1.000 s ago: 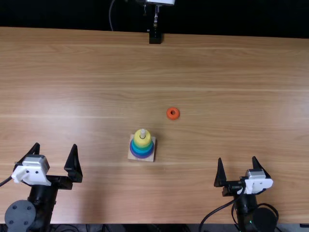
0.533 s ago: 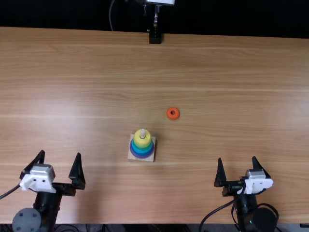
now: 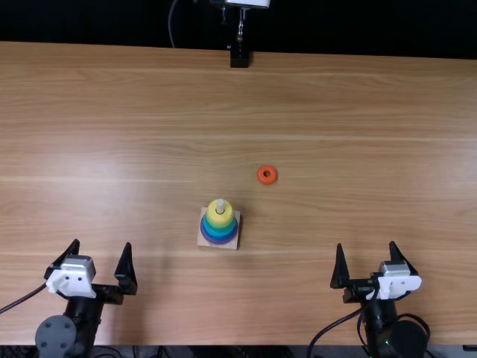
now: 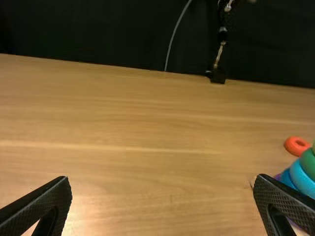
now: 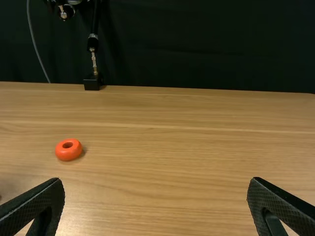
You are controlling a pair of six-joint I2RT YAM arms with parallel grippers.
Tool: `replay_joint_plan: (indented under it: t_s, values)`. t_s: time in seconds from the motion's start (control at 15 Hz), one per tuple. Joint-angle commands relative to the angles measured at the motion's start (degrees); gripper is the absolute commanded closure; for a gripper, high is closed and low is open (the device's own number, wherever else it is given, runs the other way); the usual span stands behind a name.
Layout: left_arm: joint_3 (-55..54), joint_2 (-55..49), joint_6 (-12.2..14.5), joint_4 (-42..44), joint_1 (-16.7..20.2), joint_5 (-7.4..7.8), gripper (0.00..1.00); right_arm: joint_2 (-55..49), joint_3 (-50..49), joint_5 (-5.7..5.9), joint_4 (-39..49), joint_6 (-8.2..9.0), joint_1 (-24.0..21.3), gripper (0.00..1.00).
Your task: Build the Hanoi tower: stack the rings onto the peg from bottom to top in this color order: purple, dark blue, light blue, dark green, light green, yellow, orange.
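The left gripper [image 3: 103, 257] stands open near the table's front left, to the left of the tower. The right gripper [image 3: 367, 257] is open at the front right. Between them, the square wooden base [image 3: 206, 241] carries the peg [image 3: 220, 203] with stacked rings, a yellow ring [image 3: 220, 218] on top and blue and purple ones lower. An orange ring [image 3: 267, 174] lies flat on the table, behind and right of the tower. In the left wrist view the open left gripper [image 4: 162, 182] has nothing between its fingers; a light blue ring [image 4: 301, 179] and green ring [image 4: 308, 162] show. The right gripper [image 5: 155, 183] is likewise empty in its wrist view.
The brown wooden table [image 3: 358, 149] extends around the tower. A black stand [image 3: 239, 57] with a metal rod is at its far edge, in front of a dark backdrop. A cable [image 3: 328, 329] curves beside the right arm.
The left gripper has moved right and slightly toward the table's near edge, staying open. The right arm, the tower and the orange ring have not moved.
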Motion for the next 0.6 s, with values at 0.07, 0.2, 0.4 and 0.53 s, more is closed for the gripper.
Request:
replay_joint_plan:
  t_s: [0.07,0.2,0.4,0.53]
  values:
    - [-3.38,-0.64,2.70,1.56,0.61,0.08,0.00,-0.73,-0.66,-0.21,-0.92,0.09,-0.80,0.00]
    - [-3.38,-0.64,4.07,2.83,0.61,0.08,0.00,-0.73,-0.66,-0.21,-1.02,0.20,-0.80,0.00]
    - [-3.38,-0.64,4.07,2.62,0.70,-0.23,0.00,-0.73,-0.58,-0.21,-1.02,0.09,-0.80,0.00]
    - [-3.38,-0.64,4.07,3.15,0.70,-2.66,0.00,-0.73,-0.66,-0.21,-0.92,0.09,-0.80,0.00]
